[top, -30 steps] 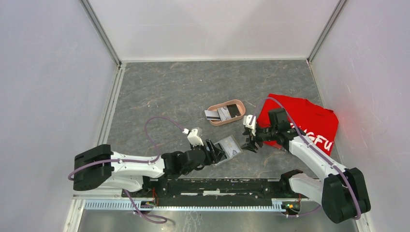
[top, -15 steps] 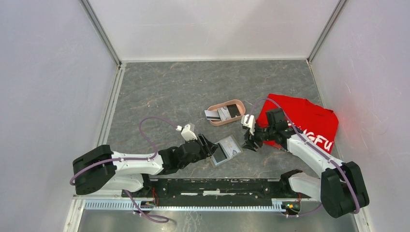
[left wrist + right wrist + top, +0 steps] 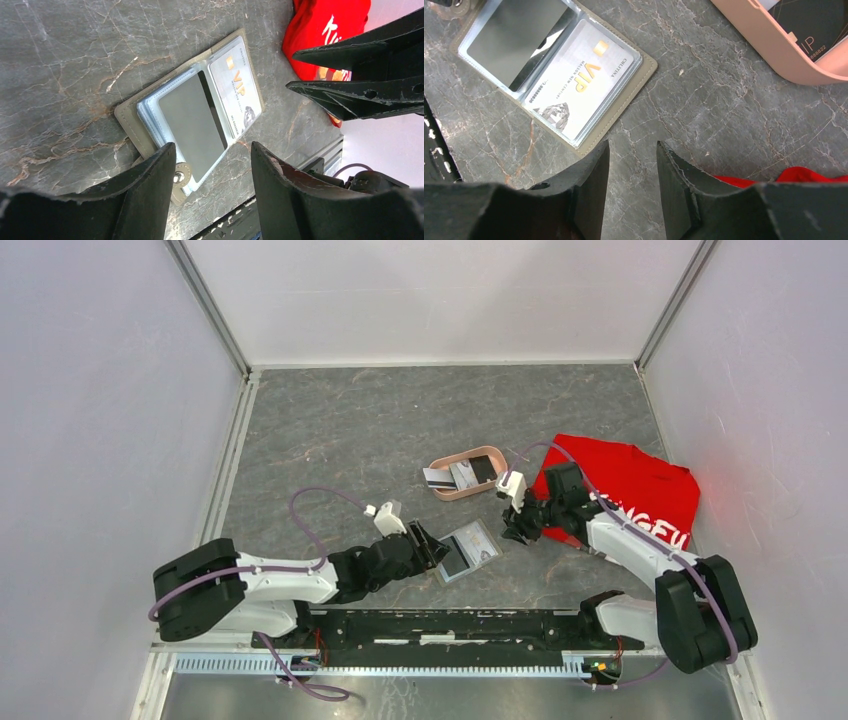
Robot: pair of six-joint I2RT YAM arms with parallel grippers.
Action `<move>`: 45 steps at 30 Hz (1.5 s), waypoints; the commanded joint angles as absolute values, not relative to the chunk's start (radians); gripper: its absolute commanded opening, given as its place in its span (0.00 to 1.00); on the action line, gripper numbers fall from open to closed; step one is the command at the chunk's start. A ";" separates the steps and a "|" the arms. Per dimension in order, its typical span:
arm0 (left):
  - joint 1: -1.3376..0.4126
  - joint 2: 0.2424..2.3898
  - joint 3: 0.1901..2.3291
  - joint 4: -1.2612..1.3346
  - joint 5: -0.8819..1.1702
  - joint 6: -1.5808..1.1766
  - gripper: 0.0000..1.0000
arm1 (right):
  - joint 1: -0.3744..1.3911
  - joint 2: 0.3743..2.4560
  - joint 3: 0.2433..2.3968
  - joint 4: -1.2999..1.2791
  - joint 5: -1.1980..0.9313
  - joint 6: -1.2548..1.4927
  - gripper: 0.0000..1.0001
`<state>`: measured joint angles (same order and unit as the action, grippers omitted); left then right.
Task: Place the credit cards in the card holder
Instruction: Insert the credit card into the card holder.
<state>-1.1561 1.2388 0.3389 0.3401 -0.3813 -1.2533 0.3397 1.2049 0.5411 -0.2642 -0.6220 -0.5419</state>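
Wallet [image 3: 468,550] lies open and flat on the table [image 3: 380,430], just below centre of the overhead frame, between the two grippers.

Change over the last second: the left gripper [image 3: 432,548] was against the wallet's left edge and has backed off a little toward lower left. Its fingers are apart and hold nothing. The right gripper [image 3: 515,528] has lowered toward the table. Its fingers stand a narrow gap apart, with nothing between them. The wallet has barely moved and stays open unheld.

We read this as one card placed and both arms resetting. The right gripper looks bound for the wallet's right edge.

Containers:
- **Wallet, right wrist view:** two clear pockets. The one nearer frame centre holds a silvery card [image 3: 584,85] marked VIP. The upper-left pocket shows a grey sheen with a dark strip at its inner edge, and we cannot tell whether that is a card.
- **Tray, right of centre overhead:** three cards [image 3: 462,474] side by side, one whitish with a dark stripe at left, one pale in the middle, one dark at right.

Red cloth [image 3: 640,490] lies right of the tray, under the right arm.
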 commanded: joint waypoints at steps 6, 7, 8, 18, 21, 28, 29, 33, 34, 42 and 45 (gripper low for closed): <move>-1.153 1.300 0.363 0.371 -0.373 -1.284 0.64 | 0.369 1.236 0.549 -0.215 -0.577 -0.505 0.45; -1.153 1.304 0.365 0.371 -0.373 -1.283 0.64 | 0.370 1.237 0.549 -0.216 -0.576 -0.506 0.45; -1.153 1.308 0.366 0.372 -0.374 -1.282 0.64 | 0.372 1.236 0.549 -0.216 -0.576 -0.507 0.45; -1.145 1.340 0.369 0.426 -0.349 -1.261 0.63 | 0.392 1.290 0.546 -0.209 -0.513 -0.486 0.45; -1.146 1.331 0.368 0.428 -0.349 -1.250 0.63 | 0.405 1.295 0.543 -0.204 -0.503 -0.483 0.44; -1.146 1.283 0.343 0.458 -0.345 -1.200 0.62 | 0.449 1.326 0.548 -0.223 -0.519 -0.502 0.36; -1.145 1.274 0.341 0.459 -0.345 -1.188 0.62 | 0.455 1.329 0.549 -0.228 -0.521 -0.508 0.34; -1.144 1.263 0.340 0.441 -0.348 -1.170 0.63 | 0.481 1.341 0.560 -0.256 -0.557 -0.535 0.29; -1.144 1.265 0.341 0.436 -0.346 -1.168 0.63 | 0.485 1.340 0.560 -0.259 -0.563 -0.541 0.29; -1.142 1.245 0.375 0.299 -0.373 -1.146 0.66 | 0.506 1.329 0.566 -0.295 -0.656 -0.581 0.29; -1.131 1.213 0.379 0.255 -0.385 -1.115 0.69 | 0.529 1.324 0.570 -0.319 -0.711 -0.608 0.29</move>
